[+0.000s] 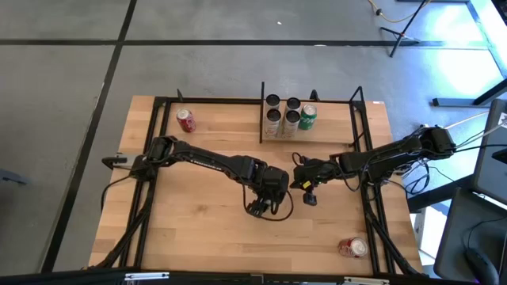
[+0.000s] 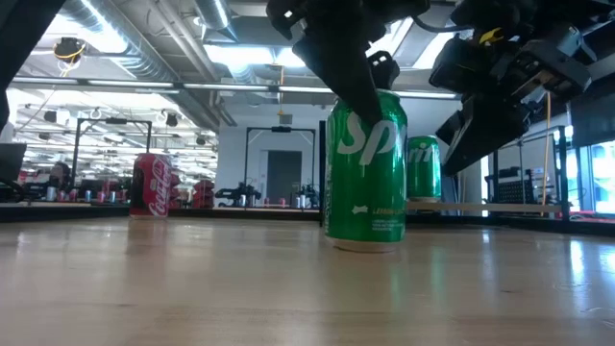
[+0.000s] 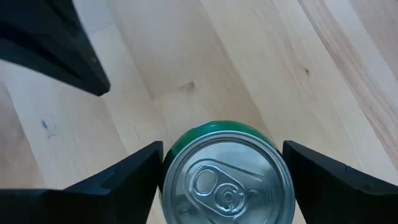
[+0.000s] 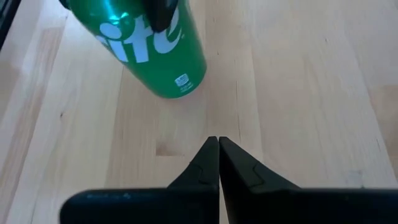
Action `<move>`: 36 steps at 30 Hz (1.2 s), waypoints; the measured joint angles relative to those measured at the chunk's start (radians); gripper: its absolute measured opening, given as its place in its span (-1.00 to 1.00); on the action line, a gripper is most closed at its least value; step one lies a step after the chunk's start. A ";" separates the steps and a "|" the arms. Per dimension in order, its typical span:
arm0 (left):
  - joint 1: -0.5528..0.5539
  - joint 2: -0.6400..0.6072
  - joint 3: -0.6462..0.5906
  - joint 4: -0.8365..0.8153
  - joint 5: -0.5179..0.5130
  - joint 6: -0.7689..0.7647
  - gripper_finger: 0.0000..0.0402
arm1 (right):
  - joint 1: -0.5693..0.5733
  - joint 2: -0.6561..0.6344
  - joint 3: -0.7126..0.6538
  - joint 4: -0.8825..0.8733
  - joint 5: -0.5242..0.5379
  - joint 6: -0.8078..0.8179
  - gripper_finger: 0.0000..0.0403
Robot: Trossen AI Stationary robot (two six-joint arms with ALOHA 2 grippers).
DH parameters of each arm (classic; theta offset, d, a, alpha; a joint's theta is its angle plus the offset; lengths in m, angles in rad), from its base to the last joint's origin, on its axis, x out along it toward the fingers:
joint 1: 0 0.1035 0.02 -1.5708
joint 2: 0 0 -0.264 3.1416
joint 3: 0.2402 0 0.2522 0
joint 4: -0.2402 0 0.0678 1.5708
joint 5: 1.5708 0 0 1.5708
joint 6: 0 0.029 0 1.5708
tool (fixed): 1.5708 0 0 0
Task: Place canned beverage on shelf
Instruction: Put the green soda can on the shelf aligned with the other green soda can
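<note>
High view: the left gripper [image 1: 265,202] hangs over mid-counter [image 1: 198,229], the right gripper [image 1: 307,188] just beside it; the shelf [image 1: 333,131] at the far edge holds cans.

Low view: a green can [image 2: 366,173] stands upright on the counter.

Left wrist view: the fingers [image 3: 124,180] are apart, flanking the can's top without clamping it.

Right wrist view: the fingers [image 4: 205,165] are pressed together, near the can.

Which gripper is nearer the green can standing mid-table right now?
Left. The left gripper straddles the green can from above, a finger on either side. The right gripper is shut, beside the can and clear of it.
</note>
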 joint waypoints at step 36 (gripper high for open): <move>-0.306 -0.460 -0.437 0.006 -0.563 -0.945 0.72 | 0.000 0.148 0.185 0.375 -0.013 0.174 0.81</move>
